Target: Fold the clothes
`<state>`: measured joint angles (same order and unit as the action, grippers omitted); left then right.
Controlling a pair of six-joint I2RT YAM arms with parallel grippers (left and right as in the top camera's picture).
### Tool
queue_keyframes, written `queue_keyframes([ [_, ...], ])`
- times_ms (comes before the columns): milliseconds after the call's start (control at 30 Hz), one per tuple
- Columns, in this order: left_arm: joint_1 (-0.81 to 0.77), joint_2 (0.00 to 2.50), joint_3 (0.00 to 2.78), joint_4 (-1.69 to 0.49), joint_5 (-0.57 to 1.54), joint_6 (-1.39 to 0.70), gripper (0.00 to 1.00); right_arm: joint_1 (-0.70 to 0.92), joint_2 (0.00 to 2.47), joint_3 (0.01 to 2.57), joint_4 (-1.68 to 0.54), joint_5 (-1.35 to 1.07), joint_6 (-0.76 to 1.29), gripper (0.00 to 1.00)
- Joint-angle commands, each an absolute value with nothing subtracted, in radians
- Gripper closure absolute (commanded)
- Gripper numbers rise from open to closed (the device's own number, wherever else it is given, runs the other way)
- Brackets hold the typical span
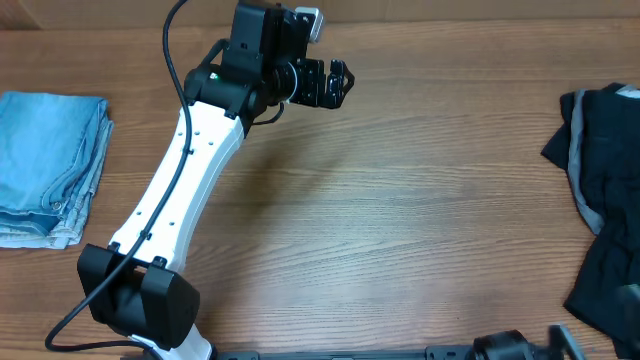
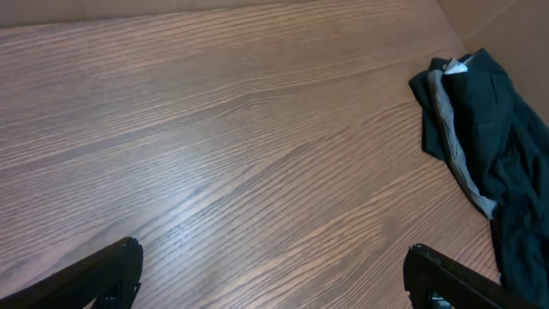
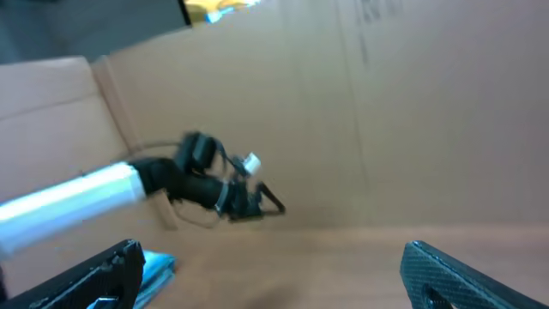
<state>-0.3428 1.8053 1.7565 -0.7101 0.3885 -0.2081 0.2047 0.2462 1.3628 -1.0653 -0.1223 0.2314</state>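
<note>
As both gape, left tool (image 2: 273, 257) and right tool (image 3: 273, 253) hold nothing.

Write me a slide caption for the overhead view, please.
Left gripper open above the wooden table, folded pale-blue jeans at one edge, black garment opposite.

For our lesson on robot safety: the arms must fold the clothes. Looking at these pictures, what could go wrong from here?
1. The open left gripper hangs over bare table, far from any cloth; it might reach for the folded light-blue jeans and undo them.
2. The black garment lies crumpled at the right edge; a pull could drag it off.
3. The open right gripper faces the left arm; they may collide.
</note>
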Motion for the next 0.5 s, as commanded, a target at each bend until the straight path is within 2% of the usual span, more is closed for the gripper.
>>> queue_keyframes([
  [0, -0.341, 1.818, 1.75, -0.706, 0.388, -0.217, 0.0, 0.208, 0.141, 1.177, -1.049, -0.086, 0.228, 0.0],
  [200, -0.341, 1.818, 1.75, -0.706, 0.388, -0.217, 0.0, 0.208, 0.024, 0.807, -0.847, -0.067, 0.228, 0.0],
  [467, -0.341, 1.818, 1.75, -0.706, 0.388, -0.217, 0.0, 0.208, 0.004, 0.386, -0.321, -0.041, 0.228, 0.0],
])
